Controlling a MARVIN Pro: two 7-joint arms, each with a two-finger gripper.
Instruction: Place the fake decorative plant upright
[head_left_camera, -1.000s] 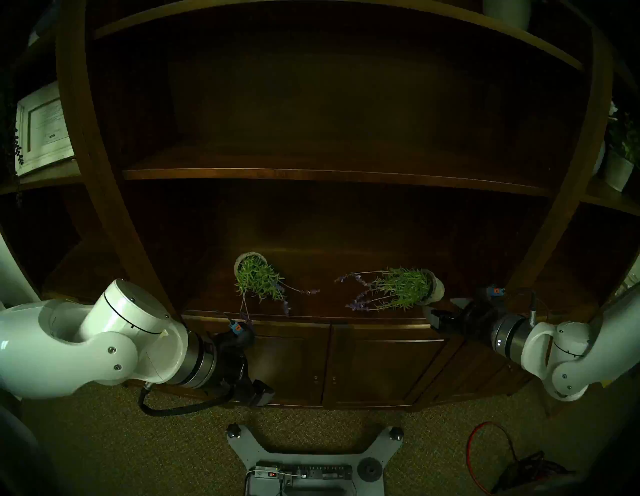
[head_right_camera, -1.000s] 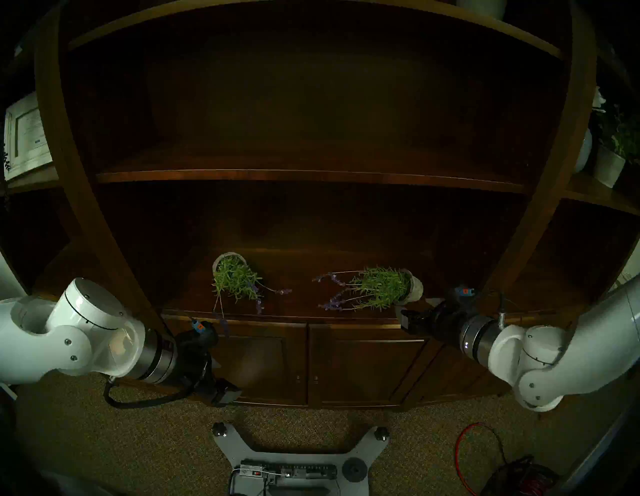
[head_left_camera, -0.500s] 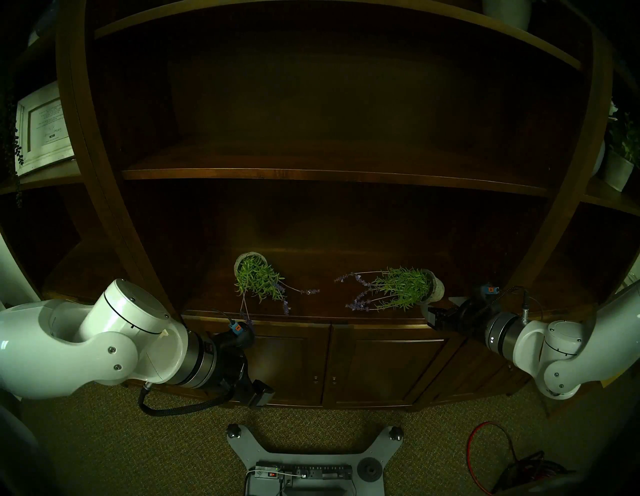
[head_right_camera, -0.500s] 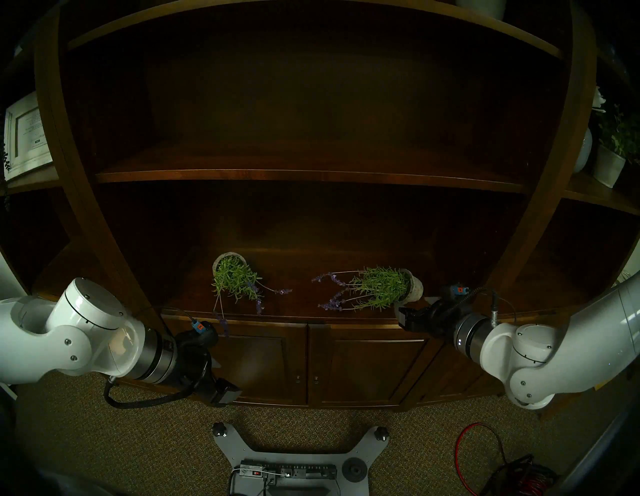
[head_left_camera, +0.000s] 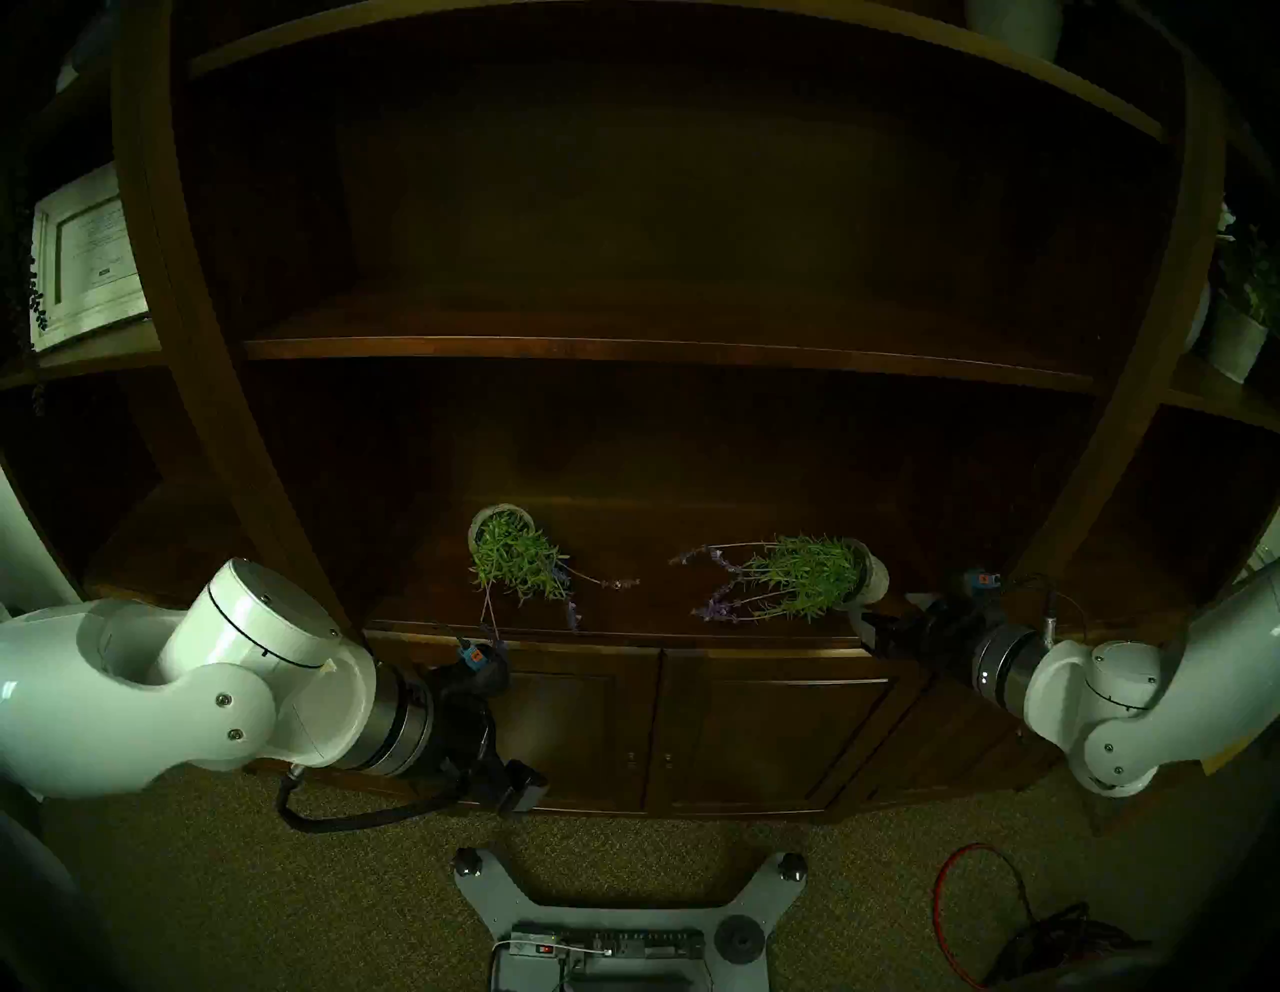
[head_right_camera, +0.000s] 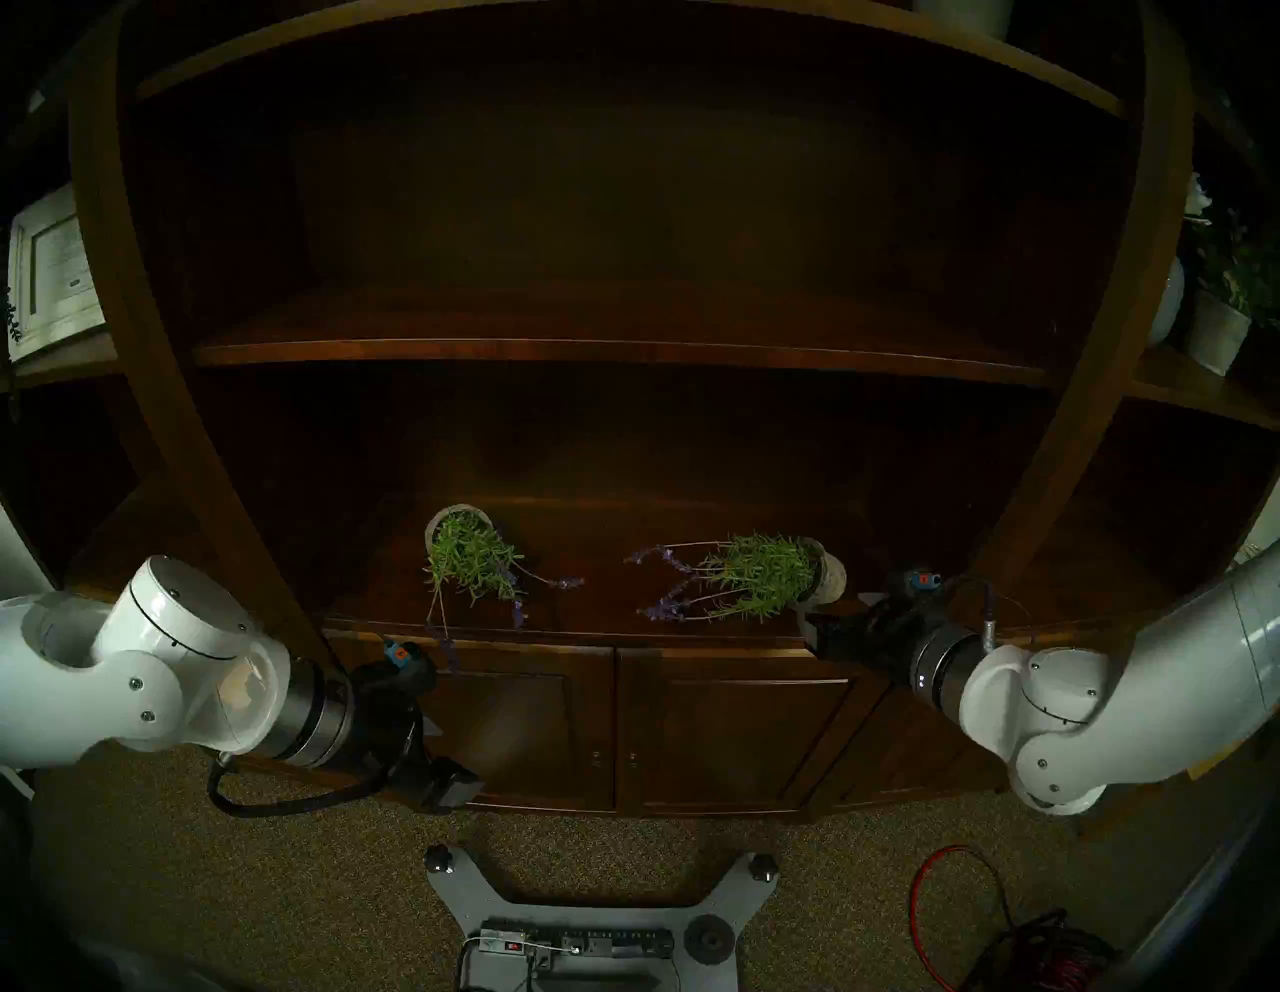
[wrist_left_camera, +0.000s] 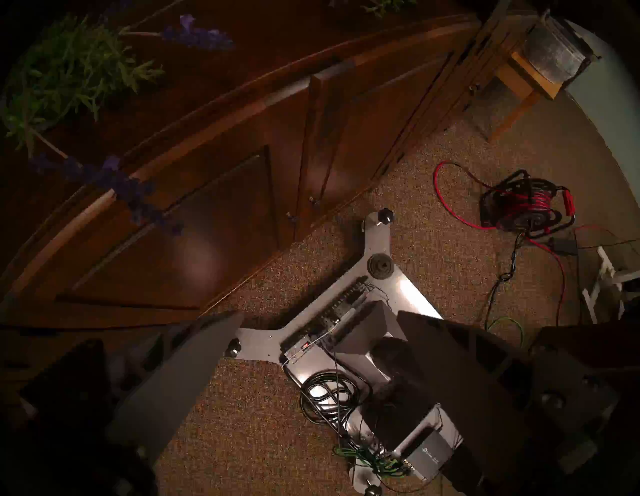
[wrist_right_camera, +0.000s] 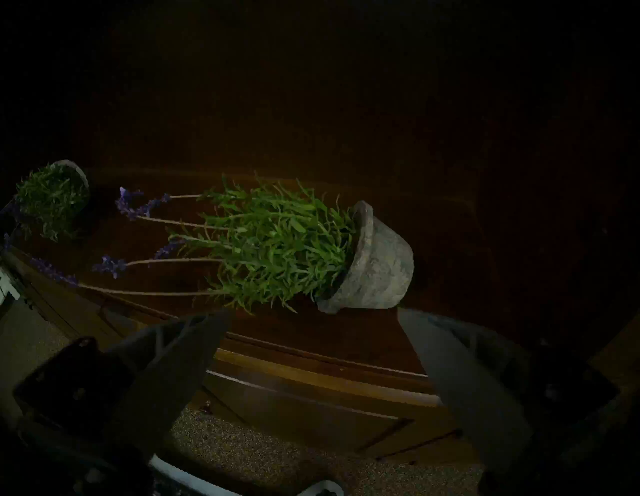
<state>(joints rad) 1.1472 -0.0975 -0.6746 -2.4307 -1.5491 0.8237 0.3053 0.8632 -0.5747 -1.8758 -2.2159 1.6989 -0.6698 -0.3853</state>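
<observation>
All views very dim, warm-brown cast, heavy fisheye bend w/ dark vignette at edges. Dark wooden shelf unit (head_left_camera: 651, 350) nearly black at back. Right wrist view darkest; its blunt grey fingers (wrist_right_camera: 187, 367) blurred, out of focus. Soft glare patch on brown cabinet door (wrist_left_camera: 201, 256).

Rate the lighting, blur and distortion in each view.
Head views: dim, the shelf unit bowed by fisheye, tipped plants still legible. Left wrist: brightest, floor lit. Right wrist: darkest, near pot readable, the right end effector fingers soft; far plant murky.
</observation>
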